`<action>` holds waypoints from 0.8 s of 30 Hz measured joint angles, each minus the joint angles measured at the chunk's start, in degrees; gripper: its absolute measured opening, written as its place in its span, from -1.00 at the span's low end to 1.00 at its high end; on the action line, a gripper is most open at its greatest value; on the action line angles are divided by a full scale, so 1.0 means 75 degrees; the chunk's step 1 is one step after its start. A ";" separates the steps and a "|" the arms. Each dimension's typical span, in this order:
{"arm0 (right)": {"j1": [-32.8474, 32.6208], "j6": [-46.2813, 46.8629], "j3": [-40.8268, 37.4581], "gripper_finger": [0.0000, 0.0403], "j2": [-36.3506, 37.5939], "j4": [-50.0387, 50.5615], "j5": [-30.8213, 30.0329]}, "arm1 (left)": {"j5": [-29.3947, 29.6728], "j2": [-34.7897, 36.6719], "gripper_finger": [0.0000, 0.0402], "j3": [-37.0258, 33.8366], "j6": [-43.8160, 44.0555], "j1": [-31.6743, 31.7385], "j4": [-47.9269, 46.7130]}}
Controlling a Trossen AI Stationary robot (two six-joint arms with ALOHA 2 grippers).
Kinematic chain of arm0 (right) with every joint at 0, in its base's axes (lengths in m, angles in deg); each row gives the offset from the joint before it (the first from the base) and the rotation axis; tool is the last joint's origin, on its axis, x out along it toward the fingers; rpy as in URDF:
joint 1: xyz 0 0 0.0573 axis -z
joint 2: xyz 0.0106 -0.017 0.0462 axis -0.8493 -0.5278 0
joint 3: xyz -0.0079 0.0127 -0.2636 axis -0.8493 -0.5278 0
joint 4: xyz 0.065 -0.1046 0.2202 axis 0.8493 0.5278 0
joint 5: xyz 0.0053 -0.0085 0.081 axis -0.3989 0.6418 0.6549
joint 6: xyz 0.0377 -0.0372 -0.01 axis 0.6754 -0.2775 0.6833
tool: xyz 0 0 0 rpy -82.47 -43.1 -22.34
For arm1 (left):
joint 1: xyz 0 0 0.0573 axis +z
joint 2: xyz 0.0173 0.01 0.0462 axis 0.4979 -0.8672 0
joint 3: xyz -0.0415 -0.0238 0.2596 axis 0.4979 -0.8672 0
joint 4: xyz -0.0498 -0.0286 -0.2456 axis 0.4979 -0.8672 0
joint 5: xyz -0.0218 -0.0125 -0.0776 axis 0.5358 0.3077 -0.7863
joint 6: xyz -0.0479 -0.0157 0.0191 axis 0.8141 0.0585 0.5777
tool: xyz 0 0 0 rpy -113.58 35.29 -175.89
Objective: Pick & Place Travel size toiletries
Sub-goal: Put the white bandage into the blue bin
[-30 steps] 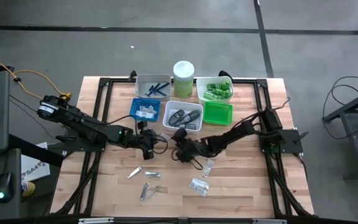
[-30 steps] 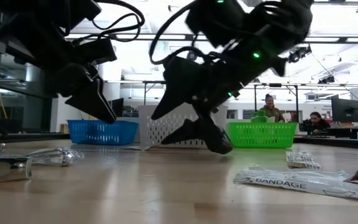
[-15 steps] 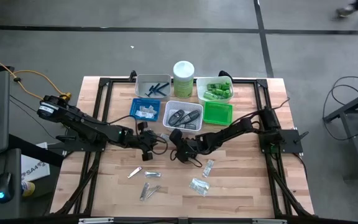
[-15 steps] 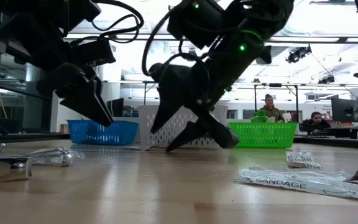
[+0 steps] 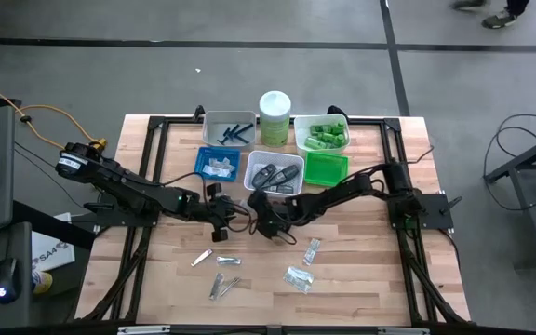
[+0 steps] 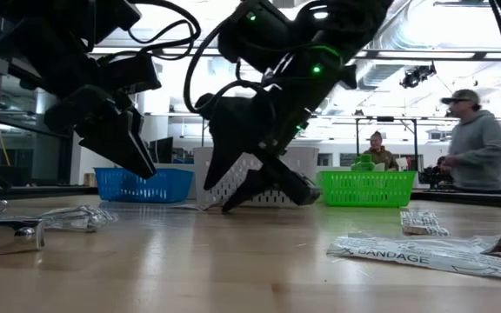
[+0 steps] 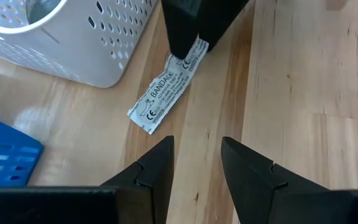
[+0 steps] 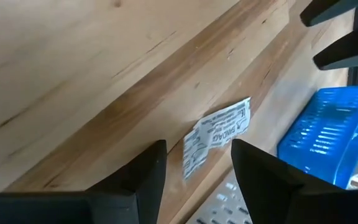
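Reaching over a bandage packet lying flat beside the white tray, the right gripper is down astride it and closing; next, I judge, it needs to grip the packet. The left gripper is waiting nearby, part open.

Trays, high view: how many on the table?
5. Grey tray at the back, blue tray in front of it, white tray mid-table, green tray to its right, clear tray of green tubes behind that. None looks hidden.
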 joint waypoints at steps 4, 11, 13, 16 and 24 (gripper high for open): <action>0.0072 -0.0163 0.0190 -0.13 -0.0204 0.0020 0.0050 | -0.0029 0.0000 -0.35 0.0000 0.0003 0.0000 -0.0026; 0.0163 -0.0014 0.0203 -0.30 -0.0266 0.0046 0.0201 | -0.0069 0.0000 -0.35 0.0000 0.0000 -0.0001 -0.0064; 0.0177 0.0086 0.0200 -0.42 -0.0272 0.0178 0.0227 | -0.0076 0.0000 -0.35 0.0000 0.0000 0.0000 -0.0073; 0.0196 0.0300 0.0200 -0.62 -0.0274 0.0389 0.0354 | -0.0079 0.0000 -0.35 0.0000 -0.0020 -0.0003 -0.0099; 0.0115 0.0499 0.0189 -0.98 -0.0288 0.0453 0.0298 | -0.0102 0.0136 -0.35 0.0000 0.0002 -0.0001 -0.0215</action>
